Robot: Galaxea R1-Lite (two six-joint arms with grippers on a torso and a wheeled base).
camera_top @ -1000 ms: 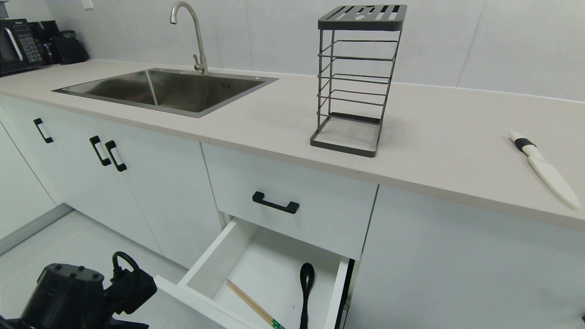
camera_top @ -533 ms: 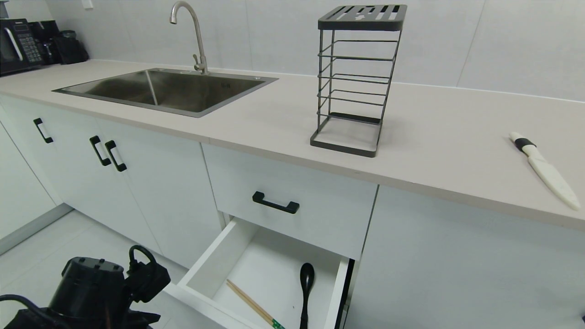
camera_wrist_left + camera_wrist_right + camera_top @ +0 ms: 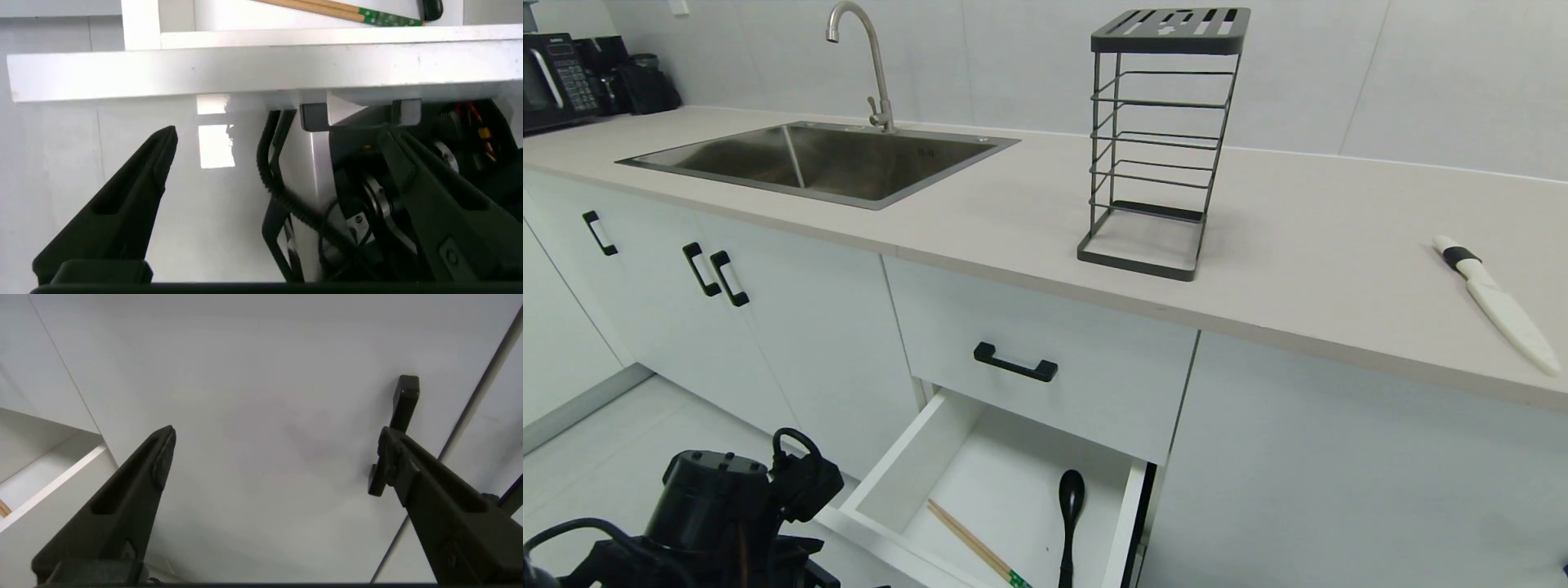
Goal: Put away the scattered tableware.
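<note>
Chopsticks (image 3: 974, 543) and a black spoon (image 3: 1068, 523) lie in the open drawer (image 3: 913, 467), a white knife (image 3: 1499, 306) rests on the table (image 3: 1298, 237), and the left gripper (image 3: 278, 139) and right gripper (image 3: 278, 434) both hold their jaws released.

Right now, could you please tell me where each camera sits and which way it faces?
Head view: on the head, looking down at counter, knife and open drawer; left arm at lower left.
Left wrist view: faces the drawer's front; left gripper open.
Right wrist view: faces a cabinet front and handle; right gripper open.
Shared: head and left wrist views show the chopsticks and spoon.
</note>
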